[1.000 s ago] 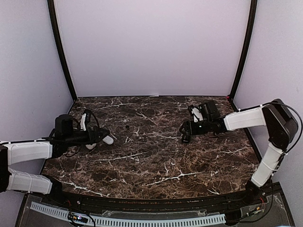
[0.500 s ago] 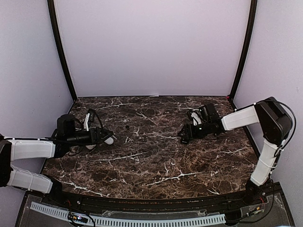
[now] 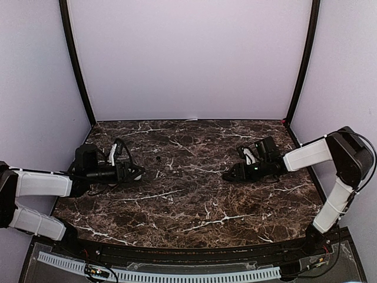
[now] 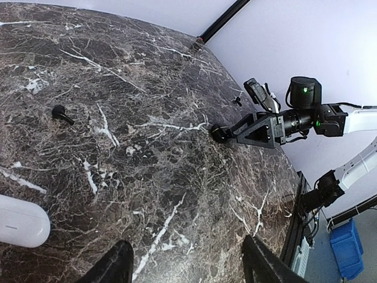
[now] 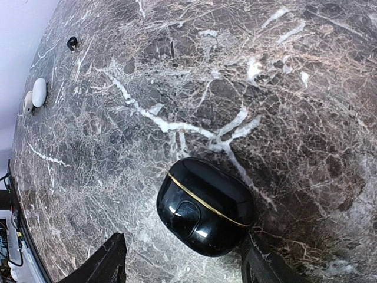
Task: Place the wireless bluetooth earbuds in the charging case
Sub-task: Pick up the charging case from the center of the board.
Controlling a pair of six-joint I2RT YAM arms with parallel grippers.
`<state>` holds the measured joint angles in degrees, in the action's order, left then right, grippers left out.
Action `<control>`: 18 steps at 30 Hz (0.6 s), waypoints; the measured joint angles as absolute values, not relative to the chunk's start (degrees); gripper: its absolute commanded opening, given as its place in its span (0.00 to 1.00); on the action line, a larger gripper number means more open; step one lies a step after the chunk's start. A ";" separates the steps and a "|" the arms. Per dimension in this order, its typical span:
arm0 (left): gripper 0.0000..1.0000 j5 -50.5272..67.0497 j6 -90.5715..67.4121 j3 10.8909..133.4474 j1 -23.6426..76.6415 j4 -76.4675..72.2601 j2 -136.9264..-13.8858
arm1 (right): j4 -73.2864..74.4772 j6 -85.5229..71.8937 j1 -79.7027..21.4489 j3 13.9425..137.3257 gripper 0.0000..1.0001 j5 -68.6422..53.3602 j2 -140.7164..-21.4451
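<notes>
Earbud (image 4: 59,112) (tiny, glossy black, w/ short stem) lay on marble desk (image 4: 177,76) ahead of open, empty left end effector (image 4: 188,242); prob. light, slippery: pinch across body. Right end effector (image 5: 181,237) stood open astride glossy black oval case (image 5: 206,206).

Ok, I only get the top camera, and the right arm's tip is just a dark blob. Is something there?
Observer: Yes. The right wrist view shows a glossy black case with a gold line lying on the table, between the open right jaws.
Child: Is its lid up?
Observer: No, the lid is shut.
Child: And the left jaws?
Observer: Open, nothing between them; a black earbud lies on the table ahead of them.
</notes>
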<state>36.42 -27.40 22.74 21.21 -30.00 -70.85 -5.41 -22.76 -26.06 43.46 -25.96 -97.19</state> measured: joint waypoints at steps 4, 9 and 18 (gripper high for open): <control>0.66 36.38 -27.33 22.92 22.09 -30.02 -71.70 | -5.52 -22.26 -26.06 43.48 0.68 -25.91 -97.17; 0.66 36.25 -26.59 23.55 23.51 -30.00 -72.71 | -4.14 -18.41 -26.06 43.94 0.73 -24.49 -96.95; 0.66 36.25 -25.08 24.82 25.17 -30.20 -75.44 | -0.62 -9.54 -26.35 47.07 0.81 -21.23 -96.47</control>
<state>36.25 -25.08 24.82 25.17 -30.20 -75.44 -0.62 -9.54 -26.35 47.07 -21.23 -96.47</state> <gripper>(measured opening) 0.657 0.803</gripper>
